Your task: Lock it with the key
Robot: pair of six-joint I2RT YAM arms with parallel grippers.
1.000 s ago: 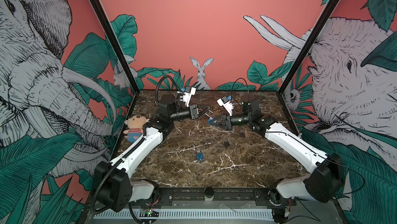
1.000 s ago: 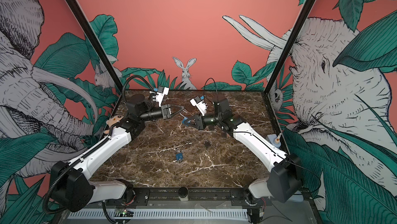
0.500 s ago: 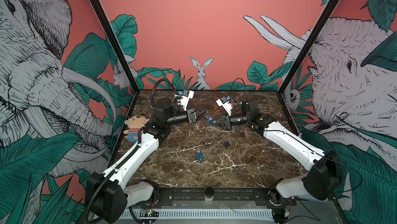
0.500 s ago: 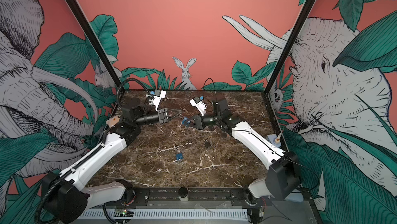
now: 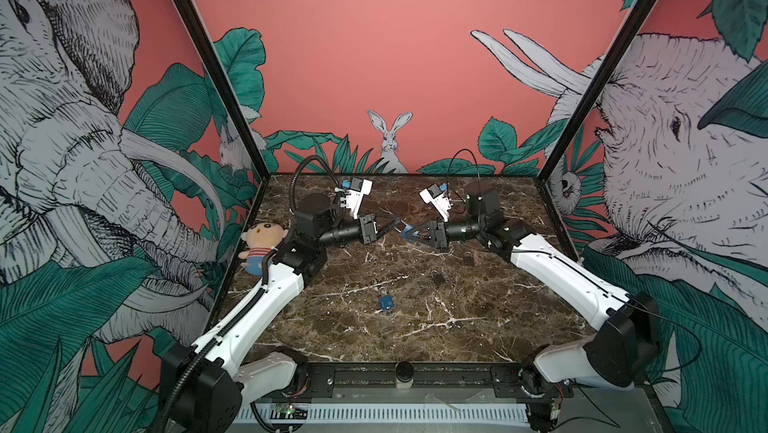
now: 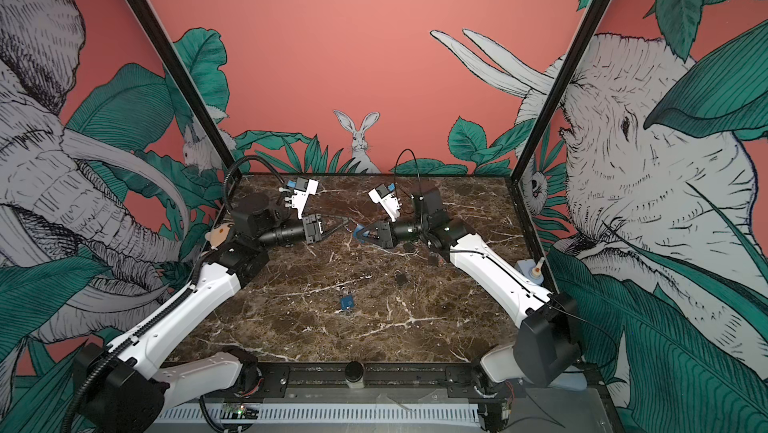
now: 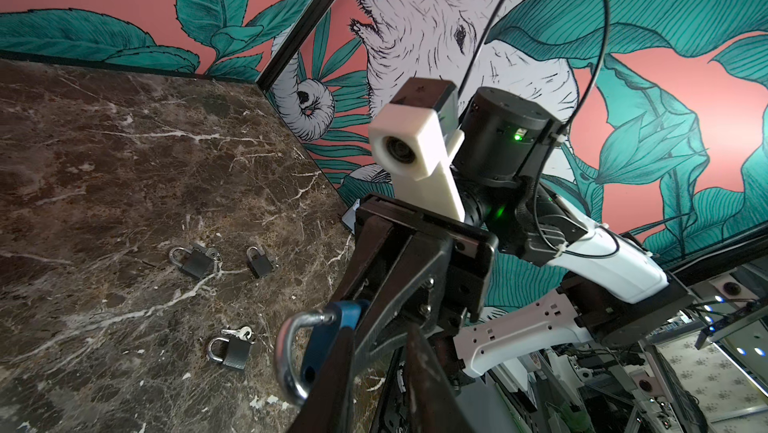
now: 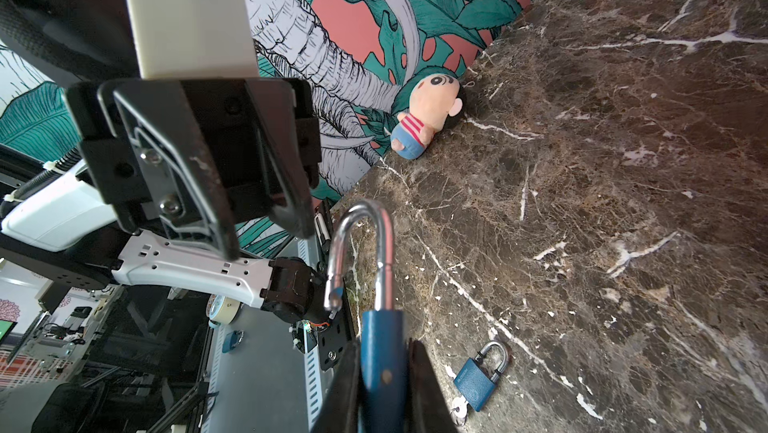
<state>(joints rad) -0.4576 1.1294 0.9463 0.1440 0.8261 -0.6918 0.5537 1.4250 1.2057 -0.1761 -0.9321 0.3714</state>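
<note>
My right gripper [image 5: 409, 233] [image 8: 380, 352] is shut on the body of a blue padlock [image 8: 380, 339] held above the table's back middle. Its steel shackle [image 8: 361, 244] stands open and points at my left gripper [image 5: 395, 225] [image 8: 266, 244]. The left fingertips sit just short of the shackle, a little apart, with nothing seen between them. In the left wrist view the padlock [image 7: 322, 348] lies right by one left finger [image 7: 345, 368]. The padlock's keyhole end is hidden in the right fingers. A small silver key [image 7: 239, 332] lies on the table by a black padlock.
A second blue padlock [image 5: 385, 303] [image 8: 476, 381] lies mid-table with a key in it. Black padlocks [image 5: 468, 258] [image 5: 438, 277] lie under the right arm. A plush doll [image 5: 259, 244] leans at the left wall.
My left arm's elbow has swung out to the left and its gripper has drawn back slightly from the padlock. The right arm and the padlock have stayed put.
</note>
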